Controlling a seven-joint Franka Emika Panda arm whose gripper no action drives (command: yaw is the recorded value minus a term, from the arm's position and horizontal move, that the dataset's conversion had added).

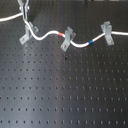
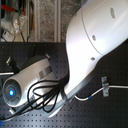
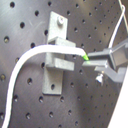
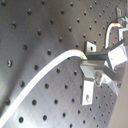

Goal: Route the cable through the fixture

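Cable (image 1: 50, 34) (already seated in the two clips toward the first exterior view's right) sits pinched in the narrowed gripper (image 1: 27, 21) just above the last fixture (image 1: 26, 36), so the next move should lower it into that slot.

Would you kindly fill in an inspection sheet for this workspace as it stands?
Surface: black perforated board, bare over most of the first exterior view.
Job's things: white cable runs across three grey clips: left clip, middle clip, right clip; red band by the middle clip, blue band before the right one.
Clutter: nothing seen.
Grippers: gripper shut on the cable at the left clip.
Cables: black leads looped on the arm.
Surroundings: blurred equipment behind the board.
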